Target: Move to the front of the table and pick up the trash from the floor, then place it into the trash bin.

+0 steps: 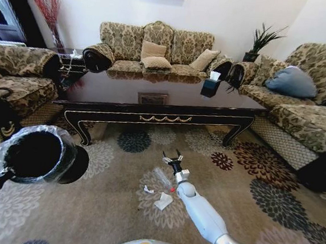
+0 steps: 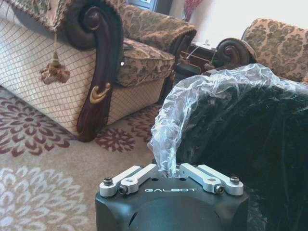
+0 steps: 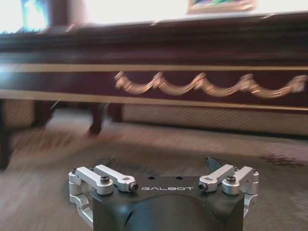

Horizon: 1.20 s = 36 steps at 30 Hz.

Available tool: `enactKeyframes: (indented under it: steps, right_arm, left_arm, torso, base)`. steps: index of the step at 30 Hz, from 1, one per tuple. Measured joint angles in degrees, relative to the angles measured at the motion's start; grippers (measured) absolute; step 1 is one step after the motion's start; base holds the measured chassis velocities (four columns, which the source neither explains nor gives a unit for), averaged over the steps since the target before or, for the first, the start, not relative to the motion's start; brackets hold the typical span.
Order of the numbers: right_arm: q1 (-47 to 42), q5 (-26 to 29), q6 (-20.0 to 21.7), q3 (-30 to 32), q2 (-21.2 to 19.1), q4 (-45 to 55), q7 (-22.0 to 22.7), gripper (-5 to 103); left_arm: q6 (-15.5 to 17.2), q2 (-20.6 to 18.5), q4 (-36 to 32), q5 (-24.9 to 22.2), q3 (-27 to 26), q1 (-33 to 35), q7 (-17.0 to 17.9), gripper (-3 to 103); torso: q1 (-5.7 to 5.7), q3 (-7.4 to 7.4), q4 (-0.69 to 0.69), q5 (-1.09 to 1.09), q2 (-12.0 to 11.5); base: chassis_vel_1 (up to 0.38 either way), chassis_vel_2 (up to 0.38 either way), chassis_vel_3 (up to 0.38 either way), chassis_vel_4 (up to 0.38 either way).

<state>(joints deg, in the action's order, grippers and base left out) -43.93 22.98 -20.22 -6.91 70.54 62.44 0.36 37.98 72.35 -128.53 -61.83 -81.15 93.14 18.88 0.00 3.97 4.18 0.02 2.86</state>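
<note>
A clear plastic bottle with a red cap (image 1: 163, 179) lies on the patterned beige carpet (image 1: 243, 186), cap nearest, long axis running near-to-far, just beneath the splayed right gripper (image 1: 172, 156), while the left gripper (image 2: 172, 174) pinches the black lined bin (image 1: 34, 153).

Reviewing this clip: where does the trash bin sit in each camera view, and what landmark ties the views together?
Head view: the trash bin is at lower left, held up by the left gripper.
Left wrist view: the bin's lined rim is pinched just beyond the gripper.
Right wrist view: not in it.
Shared landmark: the patterned floor.

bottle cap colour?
Red, on the clear plastic bottle lying on the patterned beige carpet; head view shows it best.
</note>
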Motion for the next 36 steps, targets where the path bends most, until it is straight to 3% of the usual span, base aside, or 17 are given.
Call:
enactKeyframes:
  steps: [5, 8, 12, 18, 33, 36]
  right_arm:
    - [2.02, -0.36, 3.36, -3.86, -2.5, -1.56, -4.27, 100]
    - [2.75, 1.88, 7.93, -5.68, -4.93, -2.68, -12.39, 100]
    - [2.77, -0.43, 9.74, -5.88, -4.6, -5.41, -16.24, 100]
    - [3.05, -1.75, 9.06, -5.39, -2.3, -9.71, -20.74, 100]
    - [3.14, -2.64, 15.65, -5.74, 0.54, -13.41, -10.28, 102]
    - [2.29, -4.19, 16.25, -5.85, 0.89, -13.82, -8.52, 96]
  left_arm:
    - [0.08, 0.6, -0.97, 0.49, -0.36, 0.67, 0.01, 2]
    - [0.07, 1.57, -1.53, 1.41, -0.33, 1.22, 0.03, 2]
    - [0.08, 2.29, -1.53, 2.5, 0.27, 1.3, 0.04, 2]
    - [0.09, 3.3, -2.11, 4.39, 2.09, 0.93, 0.15, 2]
    - [0.38, 4.09, -3.73, 5.27, 2.63, 1.07, 0.42, 2]
    - [0.39, 4.2, -3.9, 5.11, 2.38, 1.26, 0.43, 2]
  torso:
    - [0.0, 0.0, -0.01, -0.01, 0.0]
    - [0.0, 0.0, 0.0, -0.02, 0.0]
    - [0.0, 0.0, 0.0, -0.01, 0.0]
    - [0.0, 0.0, -0.01, 0.0, 0.0]
    - [0.0, 0.0, -0.01, -0.02, 0.0]
    - [0.0, 0.0, -0.01, -0.02, 0.0]
  base:
    - [0.0, 0.0, 0.0, 0.0]
    - [0.0, 0.0, 0.0, 0.0]
    - [0.0, 0.0, 0.0, 0.0]
    - [0.0, 0.0, 0.0, 0.0]
    - [0.0, 0.0, 0.0, 0.0]
    - [0.0, 0.0, 0.0, 0.0]
